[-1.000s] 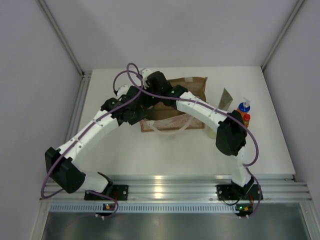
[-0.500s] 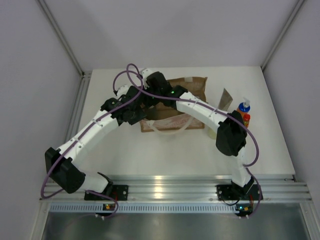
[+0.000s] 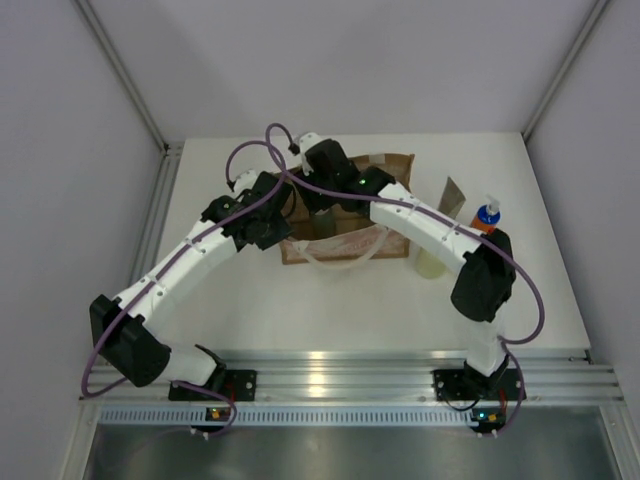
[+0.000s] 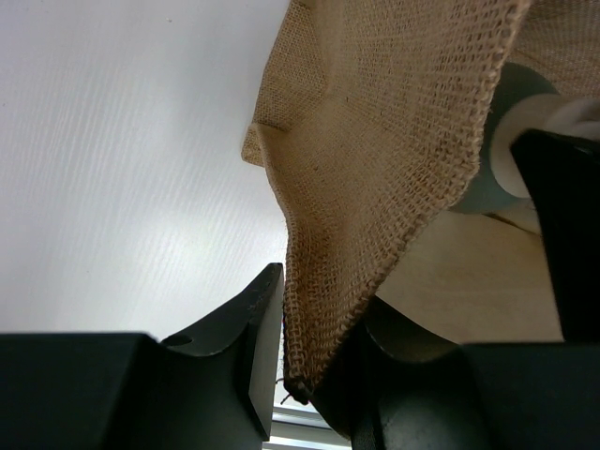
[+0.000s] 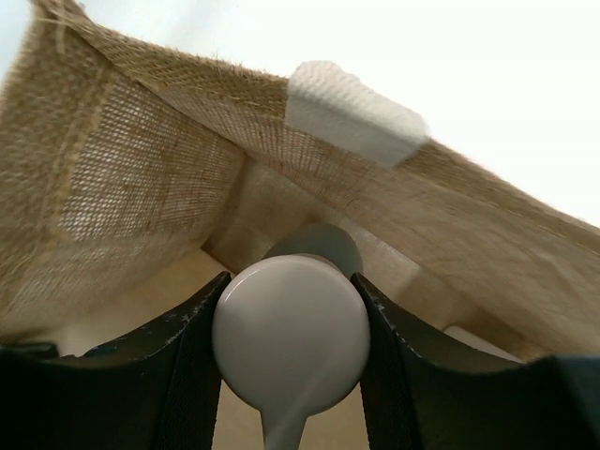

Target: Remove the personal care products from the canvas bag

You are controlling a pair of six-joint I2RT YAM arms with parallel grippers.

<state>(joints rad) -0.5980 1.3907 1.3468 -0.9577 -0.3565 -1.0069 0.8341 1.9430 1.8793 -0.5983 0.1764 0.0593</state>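
The brown canvas bag [image 3: 388,172] lies at the table's back centre, with its white rope handles [image 3: 340,262] toward me. My left gripper [image 3: 281,226] is shut on the bag's woven edge [image 4: 319,309] at its left side. My right gripper [image 3: 325,205] is at the bag's mouth, shut on the pale cap [image 5: 291,342] of the grey cylinder [image 3: 326,226], whose body points into the bag [image 5: 141,187]. The cylinder also shows in the left wrist view [image 4: 502,131]. The orange-blue bottle [image 3: 487,216], the pale-yellow bottle [image 3: 432,263] and the flat sachet [image 3: 453,196] are right of the bag. The other products are hidden.
A white fabric tab [image 5: 352,112] sits on the bag's upper rim. Grey walls close the table at the back and sides. An aluminium rail [image 3: 330,375] runs along the near edge by the arm bases.
My right arm has swung its elbow to the right and its wrist has shifted right and up with the cylinder. The pale-yellow bottle is now uncovered. The left arm has not moved.
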